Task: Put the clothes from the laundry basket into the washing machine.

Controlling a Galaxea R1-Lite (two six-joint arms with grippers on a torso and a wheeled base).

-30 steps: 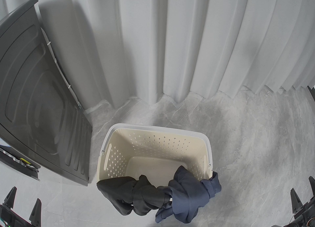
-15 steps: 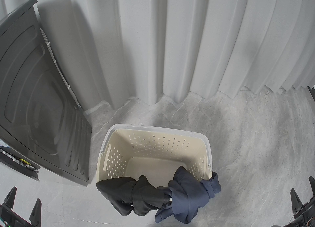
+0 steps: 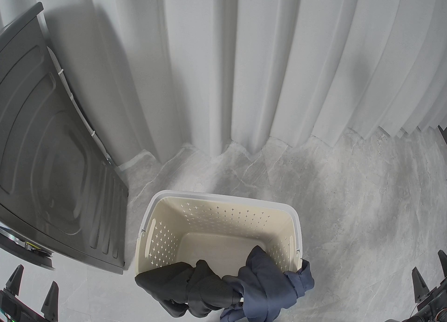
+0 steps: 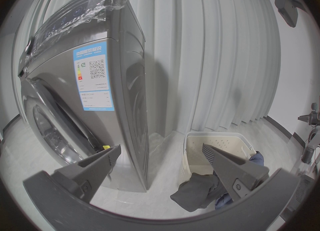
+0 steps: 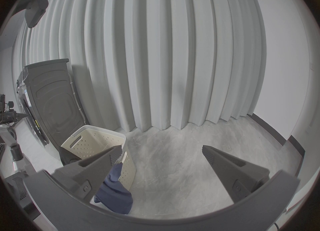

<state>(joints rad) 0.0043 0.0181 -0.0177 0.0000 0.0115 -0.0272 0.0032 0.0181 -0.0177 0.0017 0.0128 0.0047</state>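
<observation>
Both grippers are empty and spread wide: the left gripper [image 4: 160,147] hangs low off the near left of the laundry basket [image 3: 219,194], and the right gripper [image 5: 162,148] sits low off its near right, each well apart from the fabric. So I'd call this the pre-grab stage, nothing picked up yet.

The clothes are two pieces twisted together and slung over the basket's near rim. The grey garment [image 3: 186,285] sits toward the near left corner, and the navy garment [image 3: 265,281] sits toward the near right corner with a bit spilling outside over that corner. The long axis of the bundle runs along the near rim, left to right across the robot. The basket's own long side goes the same way, mouth up, standing on the floor [image 3: 363,206] in front of the curtain [image 3: 233,57].

The washing machine [image 4: 110,74] stands just beside the basket on the left, with its side panel facing the basket. I can't tell whether the round door is open.

My guess for the next move is that one arm comes in over the near rim and clamps on a thick fold. The left arm looks handiest for the grey piece (it's on the machine's side too). Since they're knotted up, lifting one will probably drag the other along.
</observation>
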